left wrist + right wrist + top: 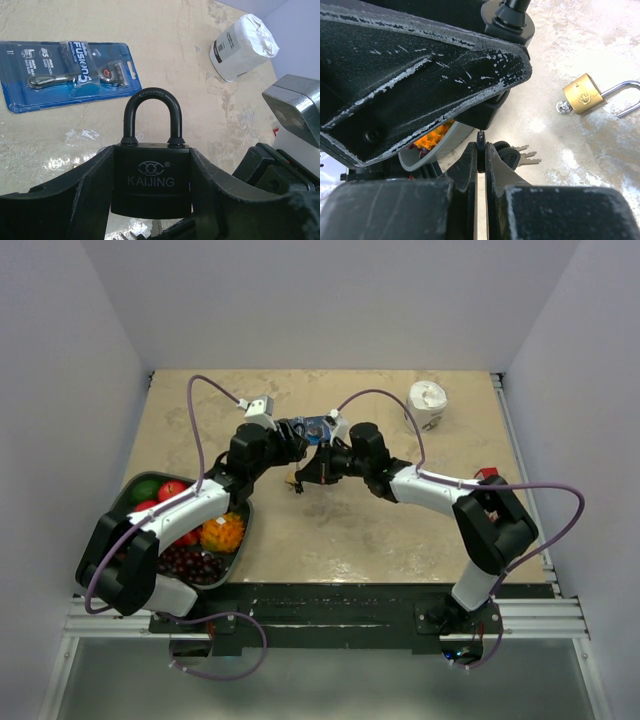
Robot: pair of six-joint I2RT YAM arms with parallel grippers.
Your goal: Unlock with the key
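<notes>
— Beige mottled table (350, 530), both arms reaching in, meeting mid-table. Agree?
— Yes. Grey tray (427, 150) of fruit at the near left, under the left arm.
— Flat stuff at the far side?
— Blue razor pack (72, 75) lying flat. White wrapped tub (242, 47) further right, well apart from it.
— Left gripper (151, 155)?
— Clamped on the black padlock (150, 182), a finger on each side of the body. Shackle points up and is closed.
— Other lock?
— Brass padlock (582, 94) lying on the table, shackle swung open.
— Right gripper (481, 150)?
— Fingers pinched nearly together on a thin black edge, looks like one head of the key bunch (520, 154). More black heads and silver blades stick out just beside one finger.
— So where's the key bunch?
— In the right gripper, mid-table, just under the left gripper's big black finger, near the brass padlock. Whether a blade touches the black padlock, can't tell.
— Smallest?
— Tiny silver key (563, 106) at the brass padlock's base.
</notes>
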